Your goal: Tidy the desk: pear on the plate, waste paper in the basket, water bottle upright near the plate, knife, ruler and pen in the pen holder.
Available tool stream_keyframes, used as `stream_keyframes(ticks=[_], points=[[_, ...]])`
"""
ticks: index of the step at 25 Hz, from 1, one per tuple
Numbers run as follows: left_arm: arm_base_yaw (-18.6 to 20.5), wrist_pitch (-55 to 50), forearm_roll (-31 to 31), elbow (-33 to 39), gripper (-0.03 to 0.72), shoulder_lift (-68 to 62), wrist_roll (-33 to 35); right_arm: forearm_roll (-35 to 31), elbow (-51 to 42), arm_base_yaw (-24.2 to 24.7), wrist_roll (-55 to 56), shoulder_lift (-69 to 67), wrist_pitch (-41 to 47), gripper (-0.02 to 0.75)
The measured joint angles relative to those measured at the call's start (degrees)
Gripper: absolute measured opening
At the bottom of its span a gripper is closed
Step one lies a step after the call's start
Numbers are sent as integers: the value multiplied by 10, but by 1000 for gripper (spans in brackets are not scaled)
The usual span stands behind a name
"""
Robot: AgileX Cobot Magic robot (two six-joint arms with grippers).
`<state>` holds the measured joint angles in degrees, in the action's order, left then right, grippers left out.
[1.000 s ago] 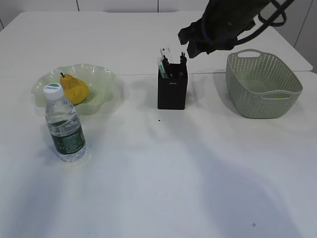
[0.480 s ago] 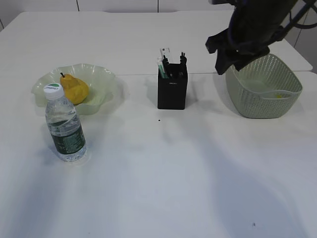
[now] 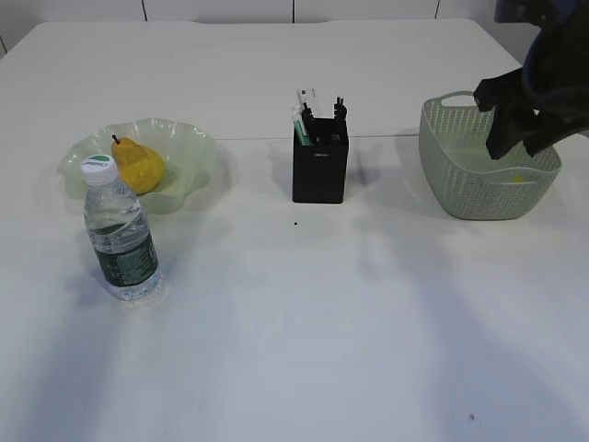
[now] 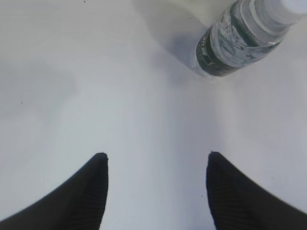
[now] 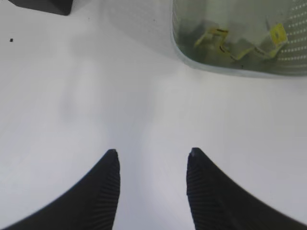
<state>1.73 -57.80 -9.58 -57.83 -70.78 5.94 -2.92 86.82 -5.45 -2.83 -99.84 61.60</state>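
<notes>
Desk tidied: pear on plate, bottle upright beside it, paper in basket, holder filled. Both grippers, left and right, gape empty; best retreat high, clear of the basket.

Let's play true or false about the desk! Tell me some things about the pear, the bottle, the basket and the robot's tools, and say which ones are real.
1. The pear lies on the plate. True.
2. The water bottle has tipped over. False: it stands upright in front of the plate.
3. The basket holds yellow paper scraps. True.
4. The right tool grips a pen. False: it is open and empty above the desk.
5. The pen holder is empty. False: things stick out of its top.
</notes>
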Motion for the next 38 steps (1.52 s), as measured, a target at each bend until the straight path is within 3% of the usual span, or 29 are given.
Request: stream_keyframes(ticks=[10, 18, 24, 30, 38], points=[[0, -18, 15, 0, 456, 38, -4, 20, -91, 0, -8, 75, -9, 346], [0, -35, 60, 1, 456, 118, -30, 20, -150, 0, -17, 121, -24, 346], [0, -56, 69, 45, 456, 183, -50, 12, -189, 0, -20, 162, -36, 346], [0, -82, 71, 96, 456, 289, -59, 11, -232, 0, -20, 248, -31, 346], [0, -102, 74, 106, 456, 411, -81, 10, -296, 0, 10, 405, 12, 346]])
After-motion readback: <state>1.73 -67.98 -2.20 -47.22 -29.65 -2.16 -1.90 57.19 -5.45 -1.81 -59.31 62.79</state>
